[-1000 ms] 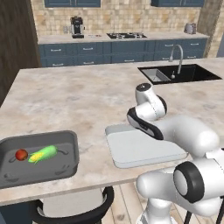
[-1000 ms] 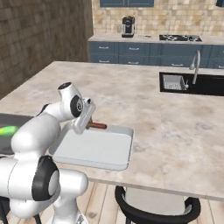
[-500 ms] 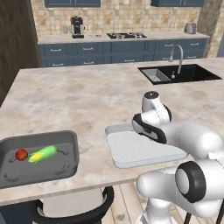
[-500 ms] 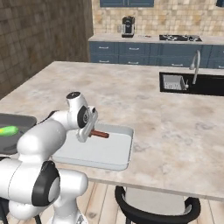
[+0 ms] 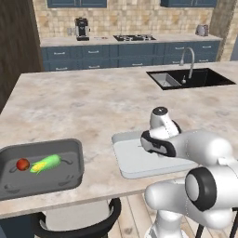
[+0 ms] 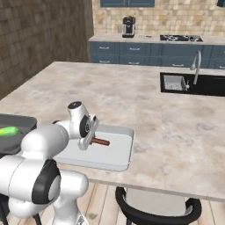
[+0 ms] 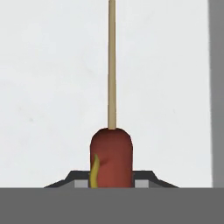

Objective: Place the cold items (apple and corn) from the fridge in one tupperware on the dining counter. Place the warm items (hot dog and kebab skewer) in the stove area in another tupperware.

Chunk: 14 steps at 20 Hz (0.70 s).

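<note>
My gripper [image 7: 112, 183] is shut on the kebab skewer [image 7: 111, 157], a red-brown sausage-like piece with a yellow streak and a thin wooden stick running out of its far end. The gripper [image 6: 87, 143] hangs low over the white tupperware [image 6: 127, 149], and the skewer [image 6: 101, 142] reaches out just above its floor [image 7: 52, 87]. The same white tupperware [image 5: 135, 162] sits at the near counter edge. A dark tupperware [image 5: 46, 145] to the left holds the red apple [image 5: 22, 164] and the corn [image 5: 45, 163]. The hot dog is out of view.
A black sink [image 5: 190, 78] with a faucet is set into the counter's far right. Beyond it, the back counter carries a stove [image 5: 135, 37] and a coffee machine [image 5: 82, 28]. A stool [image 6: 154, 206] stands below the near counter edge.
The hand has come down and a little to the right over the white tupperware, carrying the skewer with it. The jaws stayed shut. The dark tupperware with apple and corn has not moved.
</note>
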{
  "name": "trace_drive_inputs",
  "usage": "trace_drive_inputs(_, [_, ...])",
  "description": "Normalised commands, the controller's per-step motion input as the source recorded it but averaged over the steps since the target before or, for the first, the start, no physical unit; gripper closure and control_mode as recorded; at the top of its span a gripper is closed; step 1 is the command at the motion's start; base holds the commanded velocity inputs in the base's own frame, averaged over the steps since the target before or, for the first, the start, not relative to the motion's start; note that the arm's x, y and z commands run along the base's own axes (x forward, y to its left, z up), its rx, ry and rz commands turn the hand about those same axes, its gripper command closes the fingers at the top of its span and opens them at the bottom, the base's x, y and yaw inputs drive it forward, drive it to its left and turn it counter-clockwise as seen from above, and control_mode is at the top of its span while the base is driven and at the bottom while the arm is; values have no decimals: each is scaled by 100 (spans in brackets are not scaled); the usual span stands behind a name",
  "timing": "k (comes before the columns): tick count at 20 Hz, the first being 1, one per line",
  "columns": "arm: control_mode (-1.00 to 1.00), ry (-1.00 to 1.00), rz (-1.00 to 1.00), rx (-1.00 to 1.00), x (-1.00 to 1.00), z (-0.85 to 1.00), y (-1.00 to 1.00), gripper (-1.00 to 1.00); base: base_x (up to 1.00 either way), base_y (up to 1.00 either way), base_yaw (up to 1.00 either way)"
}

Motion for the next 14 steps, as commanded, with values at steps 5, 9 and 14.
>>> trace_drive_inputs(5, [-100,1,0,0,0,-31,0,100,0,0,0])
trace_drive_inputs(9, [-100,0,0,0,0,-20,1,-100,0,0,0])
trace_drive_inputs(14, [-100,-1,0,4,-14,-3,0,-100,0,0,0])
